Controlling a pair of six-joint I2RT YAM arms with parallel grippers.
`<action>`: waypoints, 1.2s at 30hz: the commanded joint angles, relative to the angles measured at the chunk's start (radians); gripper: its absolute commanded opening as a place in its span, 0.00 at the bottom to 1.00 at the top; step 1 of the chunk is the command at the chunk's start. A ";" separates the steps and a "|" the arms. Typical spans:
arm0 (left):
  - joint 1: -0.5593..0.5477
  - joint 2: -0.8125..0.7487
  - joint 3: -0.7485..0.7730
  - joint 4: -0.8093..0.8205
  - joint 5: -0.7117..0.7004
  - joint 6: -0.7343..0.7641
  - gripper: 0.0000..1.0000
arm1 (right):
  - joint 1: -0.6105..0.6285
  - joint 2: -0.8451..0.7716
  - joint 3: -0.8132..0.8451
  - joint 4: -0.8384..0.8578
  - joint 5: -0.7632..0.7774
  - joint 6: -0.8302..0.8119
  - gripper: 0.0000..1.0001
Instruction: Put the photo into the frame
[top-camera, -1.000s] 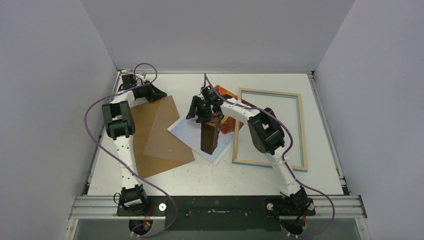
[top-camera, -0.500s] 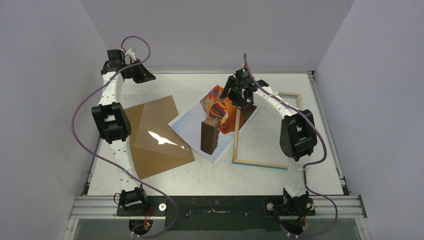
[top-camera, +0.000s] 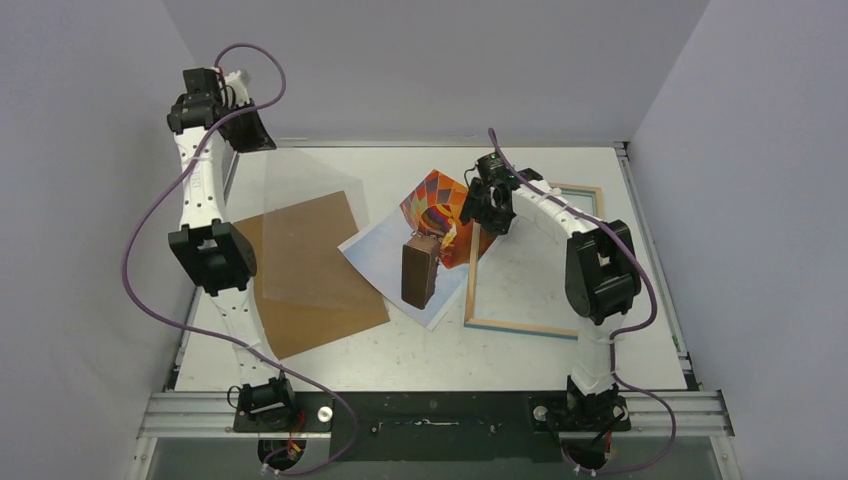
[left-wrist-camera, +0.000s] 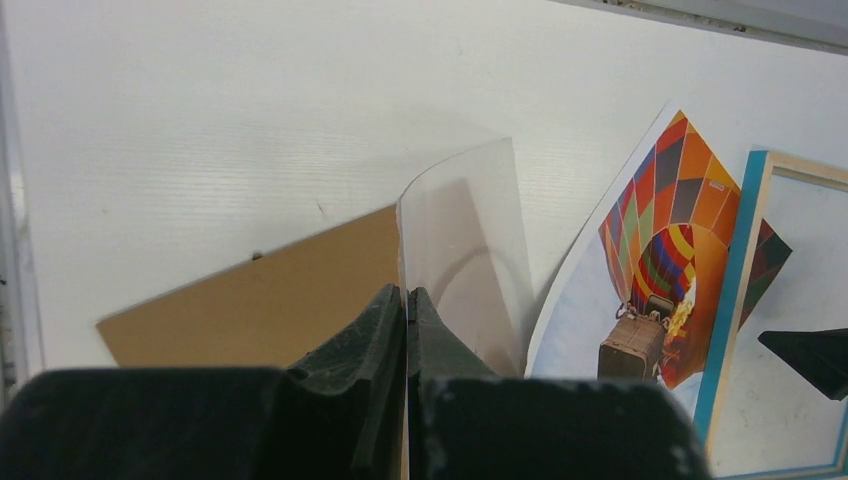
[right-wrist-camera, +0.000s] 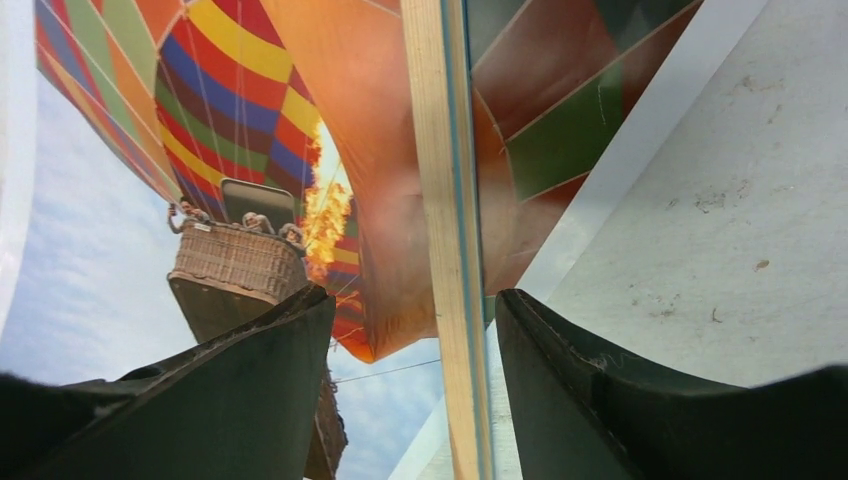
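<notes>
Frame (right-wrist-camera: 450, 250) edge sits inside right gripper (right-wrist-camera: 415, 300) (photo (right-wrist-camera: 250, 150) beneath)

Left arm (top-camera: 200, 190) reaches high, fingers (left-wrist-camera: 370, 340) pinched together; right arm (top-camera: 545, 210) extends forward, fingers (right-wrist-camera: 250, 390) spread.

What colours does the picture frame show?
The frame is light wood with a turquoise-blue strip along its edge; left wrist view shows it best.

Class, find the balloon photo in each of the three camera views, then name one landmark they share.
Top external: the photo lies angled at the table's centre.
Left wrist: the photo is right of centre.
Right wrist: the photo fills the left and centre, close up.
Shared landmark: the frame, one rail crossing the photo's corner.
</notes>
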 joint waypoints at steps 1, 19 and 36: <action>0.007 -0.160 0.060 -0.019 -0.079 0.049 0.00 | 0.009 0.033 0.016 -0.034 0.035 -0.044 0.61; 0.006 -0.396 0.030 0.067 -0.178 0.061 0.00 | 0.088 0.157 0.094 -0.093 0.085 -0.080 0.34; 0.007 -0.510 -0.013 0.072 -0.276 0.090 0.00 | 0.181 0.190 0.147 -0.054 0.061 -0.052 0.19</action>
